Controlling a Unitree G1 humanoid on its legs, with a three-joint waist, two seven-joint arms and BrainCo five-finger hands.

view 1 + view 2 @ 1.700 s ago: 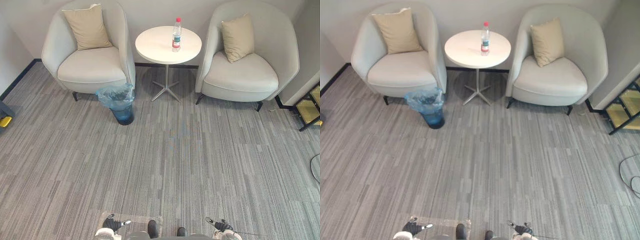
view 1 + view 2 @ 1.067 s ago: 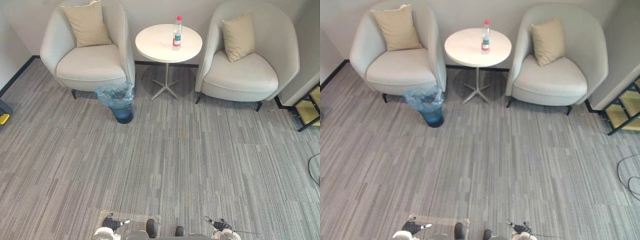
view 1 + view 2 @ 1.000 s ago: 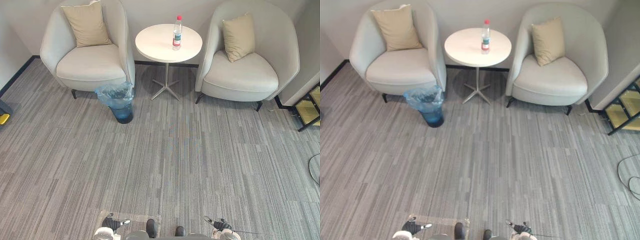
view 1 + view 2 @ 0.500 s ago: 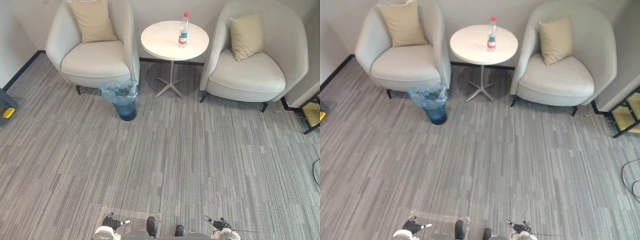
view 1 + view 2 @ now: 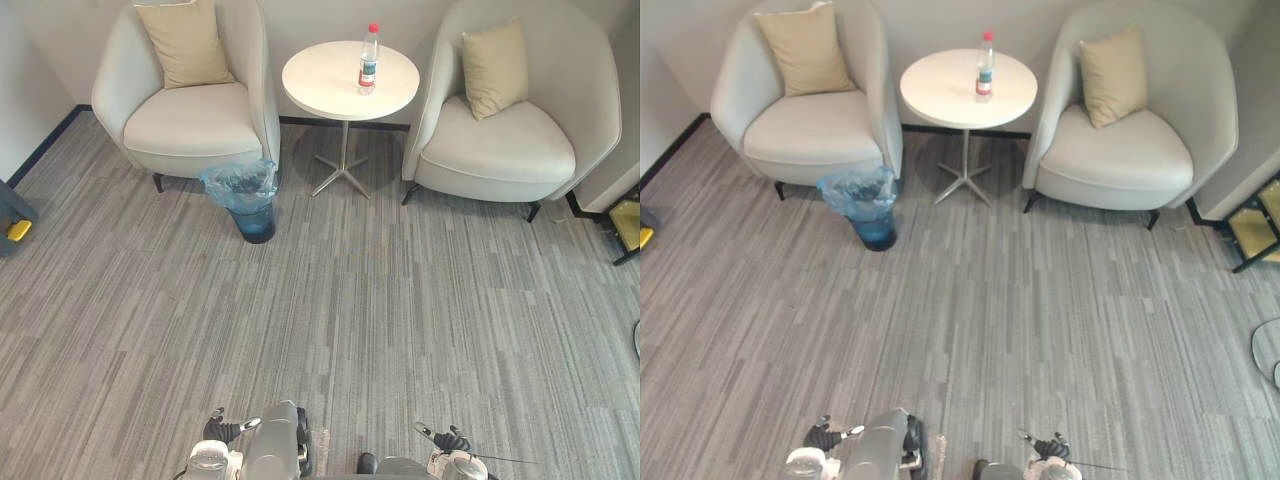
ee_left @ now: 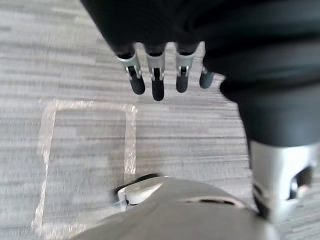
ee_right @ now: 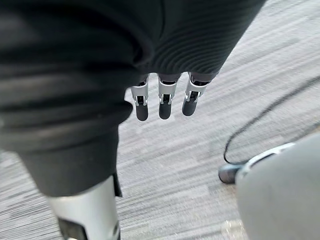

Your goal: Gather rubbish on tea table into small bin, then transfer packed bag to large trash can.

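A clear plastic bottle (image 5: 369,58) with a red cap and red label stands upright on the round white tea table (image 5: 330,85), far ahead between two armchairs. The small bin (image 5: 243,195), lined with a blue bag, sits on the carpet left of the table, by the left armchair. My left hand (image 5: 222,430) hangs low at the near edge of the view, far from the table. In its wrist view its fingers (image 6: 156,75) are straight and hold nothing. My right hand (image 5: 445,440) hangs low on the other side, its fingers (image 7: 162,100) also straight and empty.
A pale armchair (image 5: 195,115) with a beige cushion stands left of the table, and a matching armchair (image 5: 510,140) stands to its right. A rectangle of clear tape (image 6: 130,145) marks the grey carpet near me. A dark shelf (image 5: 1255,225) stands at the right edge.
The whole picture has shifted, so the camera has moved. The bottle, table, bin and chairs stay where they were. Both hands still hang empty.
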